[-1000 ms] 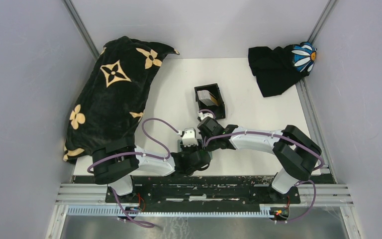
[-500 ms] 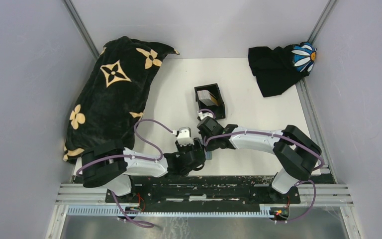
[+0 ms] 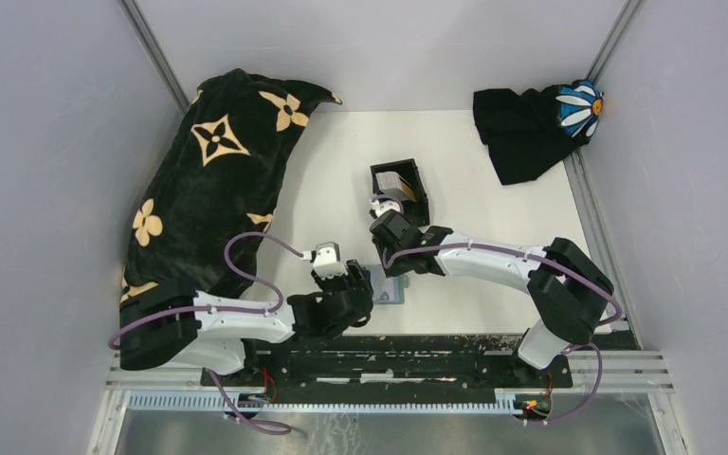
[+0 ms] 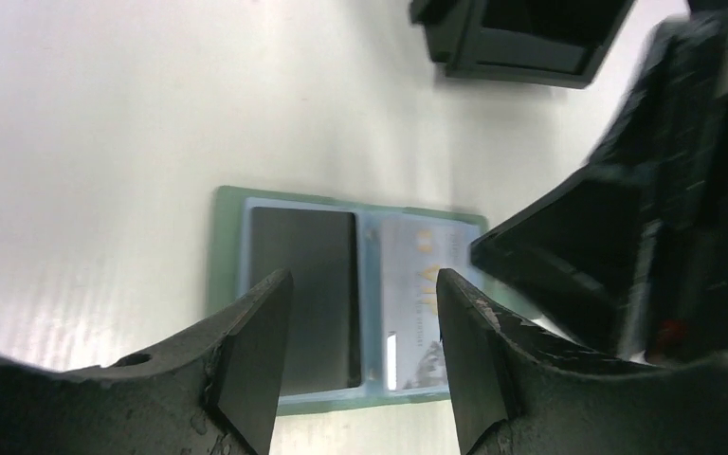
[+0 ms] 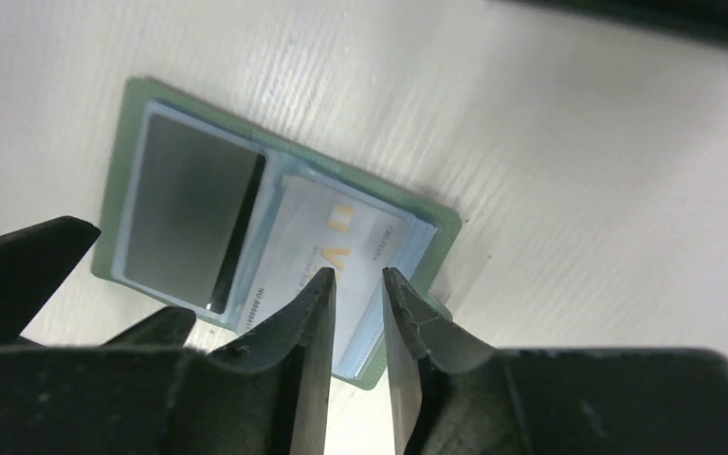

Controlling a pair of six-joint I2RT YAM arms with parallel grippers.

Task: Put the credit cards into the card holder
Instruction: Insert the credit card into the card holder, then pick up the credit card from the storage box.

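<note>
A black box (image 3: 421,185) stood open-topped on the white table (image 3: 493,161), well back from the arms, and a stack of cards leaned inside it; the rest of its inside was too dark to read. The card holder lay outside it, nearer the arms, flat on the table. Its grey-green edges showed all round, its inside was light blue, and in it were a dark grey card (image 5: 185,213) and, beside it, a pale card (image 5: 303,232) with gold marks. The left gripper (image 4: 362,280) hung over the card holder with its jaws wide apart, one finger over the dark grey card and the other over the pale one, grasping nothing. The right gripper (image 5: 357,277) pointed down at the pale card with its jaws only narrowly parted and nothing between them. Whether its tips touched the card could not be told. In the left wrist view the right gripper showed as a dark blur just beside the card holder.
</note>
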